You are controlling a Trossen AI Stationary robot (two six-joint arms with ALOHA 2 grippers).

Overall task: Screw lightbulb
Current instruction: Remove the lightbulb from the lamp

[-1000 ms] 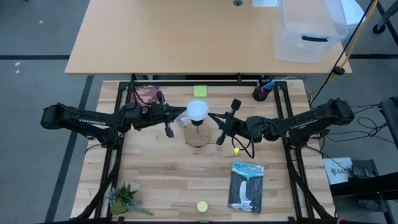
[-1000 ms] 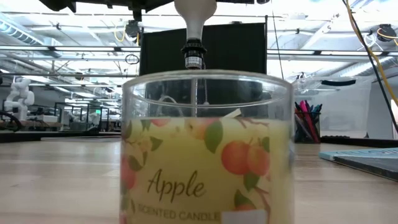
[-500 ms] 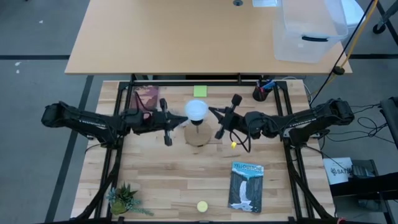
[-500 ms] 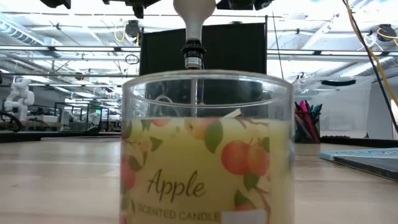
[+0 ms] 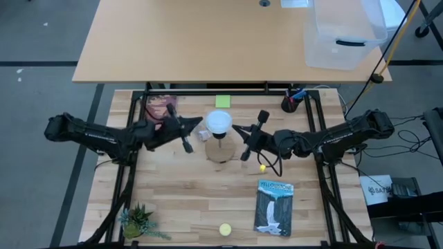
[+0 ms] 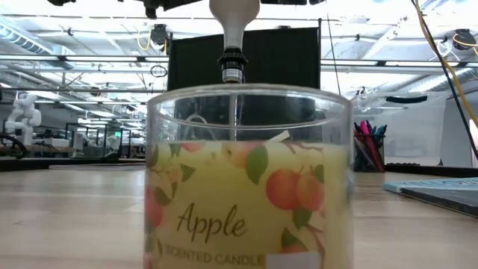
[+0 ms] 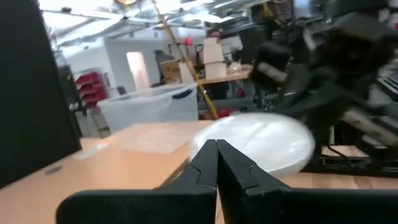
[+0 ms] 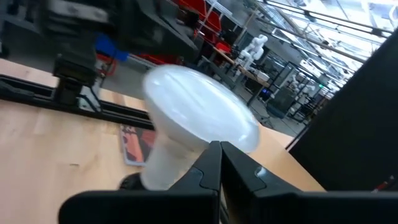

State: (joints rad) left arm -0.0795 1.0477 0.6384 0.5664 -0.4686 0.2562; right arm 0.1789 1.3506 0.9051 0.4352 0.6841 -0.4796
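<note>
Bulb: I am seeing the white round-topped lightbulb [image 5: 220,122] standing upright in the black socket of the round wooden disc base [image 5: 221,151], mid-table.
Left gripper [image 5: 185,131]: it is sitting just left of the bulb, not touching it, fingers pressed together.
Right gripper [image 5: 252,135]: it is moving just right of the bulb, fingers together too.
Writing: the glass candle jar [image 6: 249,179] is showing "Apple" and "SCENTED CANDLE".
Book [image 5: 274,207]: I cannot read its blue cover.
Hidden: the jar is blocking the wooden base in the low view.

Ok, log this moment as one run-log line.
lightbulb: upright in wooden base | left gripper: beside bulb, fingers shut, off it | right gripper: beside bulb, fingers shut, off it
</note>
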